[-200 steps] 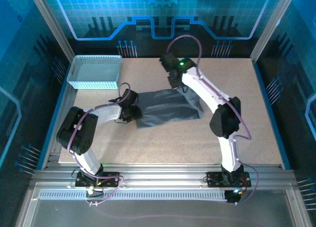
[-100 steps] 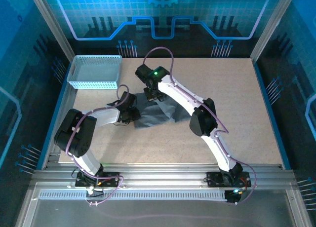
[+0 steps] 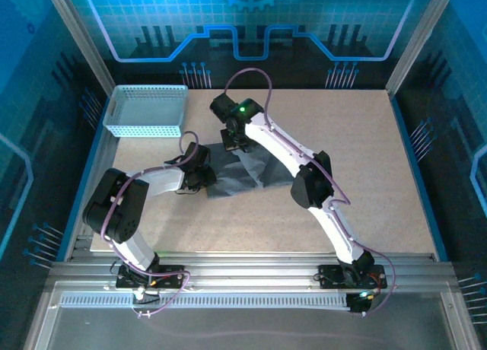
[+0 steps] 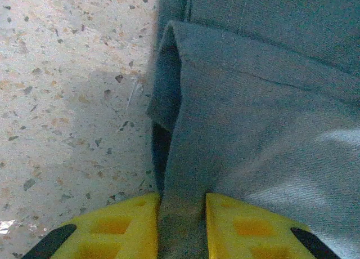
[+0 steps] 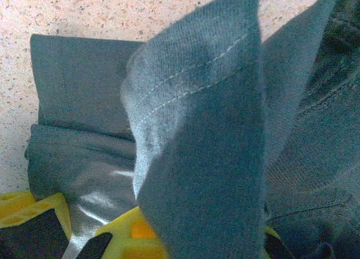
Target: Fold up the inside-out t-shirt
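At the upper left of the top view, a light blue mesh basket sat at the far left corner of the tabletop, apart from everything else. Right of it and lower in the frame, the left tool lay low at the left edge of the inside-out t-shirt. The shirt was a dark grey bundle left of the frame's centre, lying on the speckled tabletop. In the left wrist view, that tool's two yellow fingers stood at the bottom edge with a narrow ridge of grey cloth pinched between them, so it was grasping the shirt. From there a folded layer ran up the frame, its left edge lifted slightly off the bare board on the left side. Further right in the top view, the right tool pointed down at the upper left part of the shirt. Its white arm ran down and to the right across the cloth, hiding part of it. In the right wrist view a hemmed flap of the shirt (two rows of stitching showed along its edge) hung raised across the middle of the frame. It covered most of the yellow fingers at the bottom, and flat folded layers lay behind it at the left. That tool was clenched on the raised cloth. Right of the shirt, the tabletop stretched bare to the frame's edge.
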